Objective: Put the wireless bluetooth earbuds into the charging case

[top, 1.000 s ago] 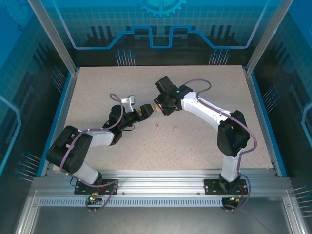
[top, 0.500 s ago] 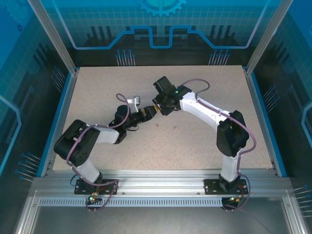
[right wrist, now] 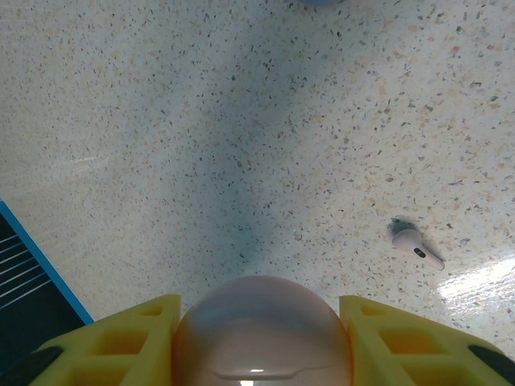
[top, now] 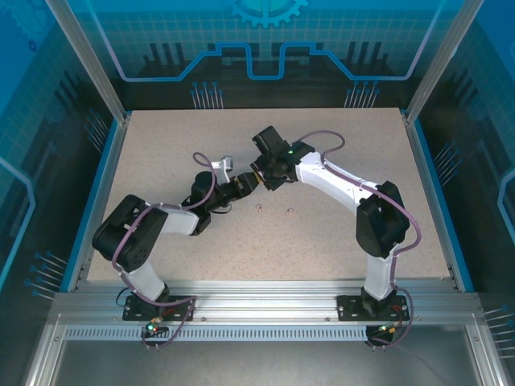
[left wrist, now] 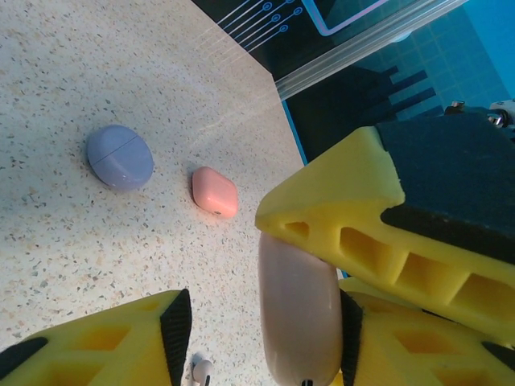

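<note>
Locate the pale pink case [right wrist: 261, 334] at mid-table, held up off the table [top: 161, 145]. The right gripper [right wrist: 259, 312] pinches it, with both yellow fingers pressed against its sides. In the right wrist view, its rounded end points out past the fingertips. In the left wrist view, its long axis runs up the frame.

The left gripper [left wrist: 262, 322] straddles the same case with its jaws spread. One finger lies against the case; the other stands off with a clear gap.

Count three cases in all: the pale pink one, a lavender case [left wrist: 119, 157] and a coral case [left wrist: 215, 191]. The last two rest on the table near each other, both closed.

Count two earbuds [top: 259, 211] [top: 289, 211] in the top view. They lie on the table side by side but apart, just nearer the arm bases than the grippers. You cannot read their heading there. In the right wrist view, one earbud [right wrist: 417, 245] lies flat, with its stem pointing to the lower right of the frame.
</note>
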### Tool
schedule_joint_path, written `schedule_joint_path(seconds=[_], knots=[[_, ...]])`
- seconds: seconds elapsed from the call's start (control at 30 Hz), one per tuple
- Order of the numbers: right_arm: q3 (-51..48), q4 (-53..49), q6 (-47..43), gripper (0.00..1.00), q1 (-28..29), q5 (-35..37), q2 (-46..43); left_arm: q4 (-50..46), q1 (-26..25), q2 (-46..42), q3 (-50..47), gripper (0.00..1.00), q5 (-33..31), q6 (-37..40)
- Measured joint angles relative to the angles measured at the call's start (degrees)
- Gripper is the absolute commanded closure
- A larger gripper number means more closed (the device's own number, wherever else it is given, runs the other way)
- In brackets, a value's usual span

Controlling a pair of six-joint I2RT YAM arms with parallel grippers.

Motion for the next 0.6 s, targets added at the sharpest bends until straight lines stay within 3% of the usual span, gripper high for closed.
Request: schedule_joint_path(seconds=[0.6], knots=[[0.0,1.1,0.0,0.60,0.0,0.8,0.1,2.8,-0.5,1.6,1.3,0.79,-0.4,-1.5]])
